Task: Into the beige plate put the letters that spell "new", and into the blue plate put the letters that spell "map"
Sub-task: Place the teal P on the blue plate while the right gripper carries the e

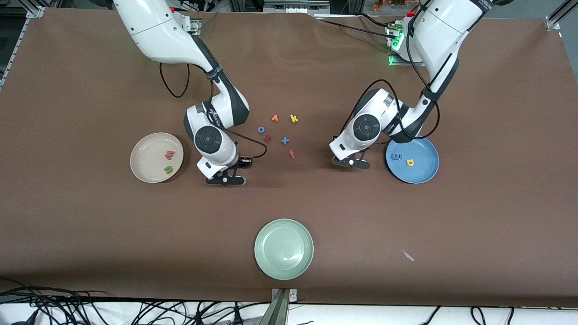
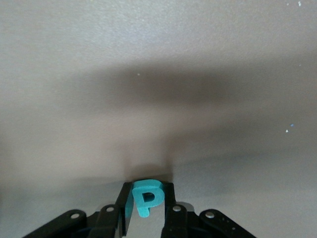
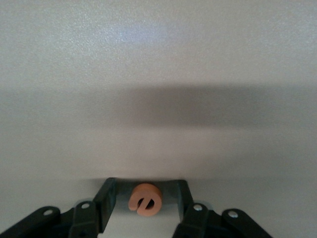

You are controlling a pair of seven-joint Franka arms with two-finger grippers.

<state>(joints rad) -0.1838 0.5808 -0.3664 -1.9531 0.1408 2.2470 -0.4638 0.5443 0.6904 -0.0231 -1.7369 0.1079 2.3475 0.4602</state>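
Observation:
The teal p (image 2: 147, 197) stands between the fingers of my left gripper (image 2: 147, 187), which is shut on it. That gripper (image 1: 352, 163) is low at the table beside the blue plate (image 1: 424, 174), which holds the periwinkle m (image 1: 396, 156) and the yellow a (image 1: 410, 162). My right gripper (image 3: 146, 183) is open around the orange e (image 3: 144, 199), with a gap on each side. It (image 1: 226, 180) is down beside the beige plate (image 1: 144, 162), where the pink-red w (image 1: 169, 155) and the green n (image 1: 168, 169) lie. The front view shows neither the p nor the e.
Loose letters lie between the arms: orange v (image 1: 274, 118), yellow k (image 1: 294, 118), blue o (image 1: 261, 129), a dark red letter (image 1: 267, 138), a blue cross (image 1: 285, 141) and an orange-red piece (image 1: 292, 154). A pale green plate (image 1: 283, 248) sits nearest the front camera.

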